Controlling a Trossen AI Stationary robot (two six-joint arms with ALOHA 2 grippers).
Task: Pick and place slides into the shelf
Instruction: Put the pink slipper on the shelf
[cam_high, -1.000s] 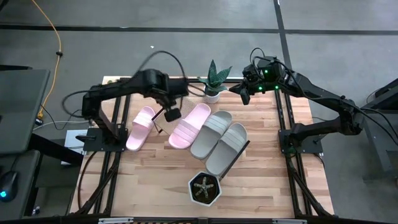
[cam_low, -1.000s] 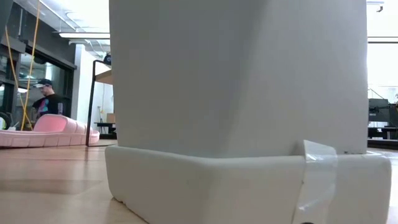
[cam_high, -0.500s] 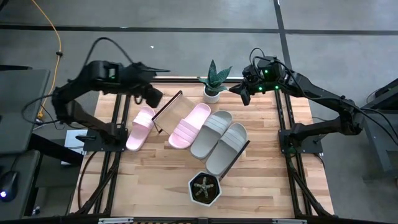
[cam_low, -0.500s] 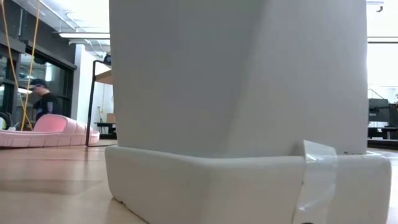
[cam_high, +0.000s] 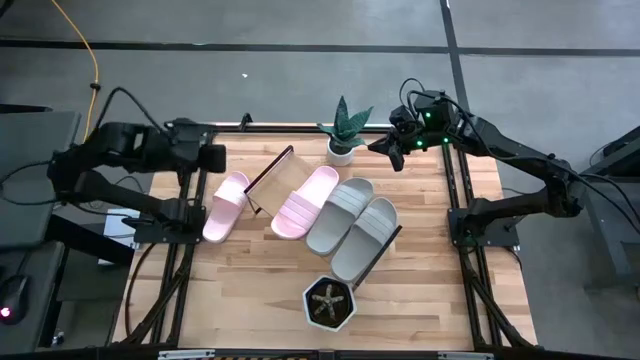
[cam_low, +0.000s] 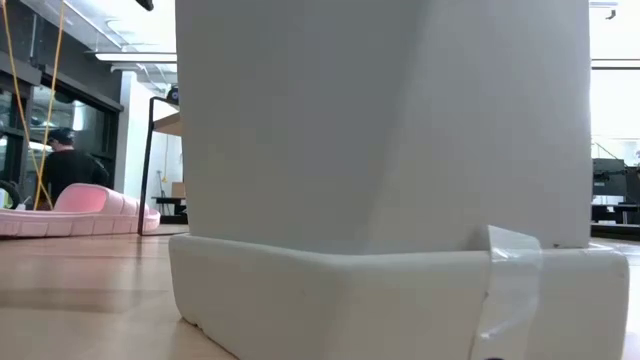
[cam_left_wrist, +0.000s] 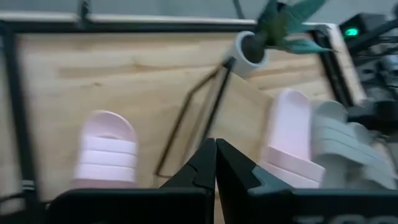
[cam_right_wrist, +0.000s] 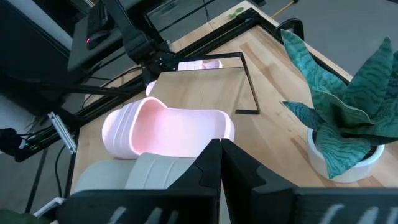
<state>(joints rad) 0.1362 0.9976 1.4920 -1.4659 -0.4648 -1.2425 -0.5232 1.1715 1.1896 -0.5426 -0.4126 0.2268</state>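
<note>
In the high view the shelf (cam_high: 272, 176) lies slantwise mid-table, a wooden board with black end frames. A pale pink slide (cam_high: 306, 201) and two grey-beige slides (cam_high: 339, 214) (cam_high: 366, 238) lie side by side on it. The second pink slide (cam_high: 226, 205) rests sole-down on the tabletop to its left. My left gripper (cam_high: 221, 157) is shut and hangs over the table's far left corner, high up by the far end of the lone pink slide. My right gripper (cam_high: 392, 152) is shut and waits near the far edge, beside the plant. The left wrist view shows the shelf (cam_left_wrist: 244, 112) and the lone pink slide (cam_left_wrist: 106, 149) ahead.
A potted green plant (cam_high: 343, 133) stands at the far edge between the two grippers. A white hexagonal pot (cam_high: 329, 305) sits near the near edge and fills the low view (cam_low: 380, 150). A person (cam_low: 60, 170) stands in the room behind.
My left arm has drawn back from over the shelf's left end toward the table's far left corner, uncovering the board's end. The slides and the shelf have stayed where they were.
</note>
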